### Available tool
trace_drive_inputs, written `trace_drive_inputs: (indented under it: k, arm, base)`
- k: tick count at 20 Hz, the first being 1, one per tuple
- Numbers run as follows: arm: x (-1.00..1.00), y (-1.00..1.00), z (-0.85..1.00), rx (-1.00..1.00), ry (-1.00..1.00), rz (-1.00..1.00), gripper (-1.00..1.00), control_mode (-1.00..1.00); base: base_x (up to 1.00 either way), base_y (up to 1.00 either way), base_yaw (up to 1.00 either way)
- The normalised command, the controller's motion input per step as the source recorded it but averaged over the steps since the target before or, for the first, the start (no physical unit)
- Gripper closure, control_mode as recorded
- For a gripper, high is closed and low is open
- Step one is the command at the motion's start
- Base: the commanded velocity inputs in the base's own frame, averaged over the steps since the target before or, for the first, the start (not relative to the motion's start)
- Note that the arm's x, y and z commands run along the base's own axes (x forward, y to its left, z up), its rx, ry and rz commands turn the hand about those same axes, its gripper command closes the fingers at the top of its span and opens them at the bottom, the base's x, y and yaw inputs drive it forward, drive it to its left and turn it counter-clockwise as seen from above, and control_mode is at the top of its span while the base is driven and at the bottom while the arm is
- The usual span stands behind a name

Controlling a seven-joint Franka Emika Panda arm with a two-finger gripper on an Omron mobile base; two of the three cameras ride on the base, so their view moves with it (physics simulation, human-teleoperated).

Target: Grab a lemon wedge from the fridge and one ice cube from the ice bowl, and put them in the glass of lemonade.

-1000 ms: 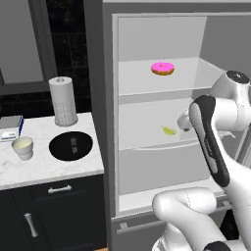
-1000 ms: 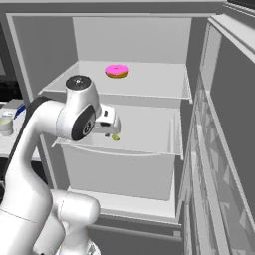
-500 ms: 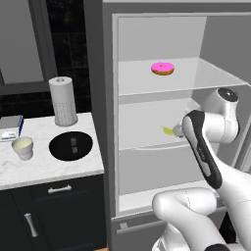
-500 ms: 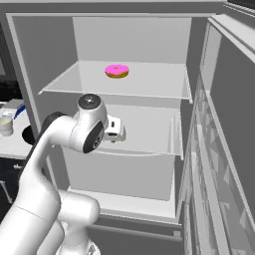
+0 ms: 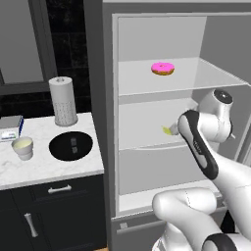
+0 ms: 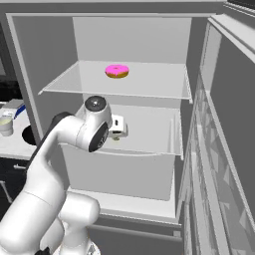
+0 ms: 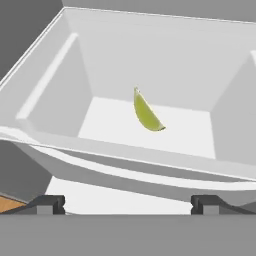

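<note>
- The claw [image 7: 128,202] is wide open, with its two dark tips far apart, and it holds nothing.
- It points into the middle shelf [image 6: 149,130] of the fridge [image 5: 103,122], near the front edge of that shelf.
- The lemon wedge [image 7: 146,112] lies on the pale floor of that shelf, past the claw tips and between them, not touching them.
- From the left base camera, the lemon wedge [image 5: 169,130] peeks out just beside the dark wrist of the arm [image 5: 198,147].
- From the right base camera, the white hand [image 6: 117,127] sits over the front of the middle shelf, and just a tiny bit of the wedge [image 6: 115,138] shows under it.
- A pink doughnut [image 5: 163,68] sits alone on the shelf above.
- The fridge door [image 6: 219,149] stands open on the right.
- To the left of the fridge is a white marble tabletop [image 5: 44,164].
- The ice bowl [image 5: 71,146] is a flat black dish on the tabletop, near the fridge.
- I can see two small pale bits inside it, but they are too small to be sure about.
- The glass of lemonade [image 5: 22,148] stands left of the bowl, close by but not touching.
- A tall white cylinder with little holes [image 5: 62,101] stands behind the bowl.
- A small blue and white box [image 5: 11,129] lies at the far left edge.
- Dark drawers [image 5: 54,191] with pale handles are under the tabletop.
</note>
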Motion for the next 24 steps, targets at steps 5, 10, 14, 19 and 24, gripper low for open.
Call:
trace_drive_inputs:
  k: [5,10,14,19,24]
  arm:
    - [0.47,-0.01,0.04,0.00,0.00,0.17,-1.00,-1.00]
    - [0.07,-0.07,-0.22,0.00,0.00,0.17,-1.00,-1.00]
    - [0.22,-0.01,-0.09,0.00,0.00,0.16,-1.00,-1.00]
    - [0.23,0.00,-0.19,0.00,0.00,0.13,-1.00,-1.00]
    - [0.14,0.00,-0.25,0.00,0.00,0.07,-1.00,-1.00]
  base:
    - [0.00,0.00,0.00]
    - [0.00,0.00,0.00]
    - [0.00,0.00,0.00]
    - [0.00,0.00,0.00]
    - [0.00,0.00,0.00]
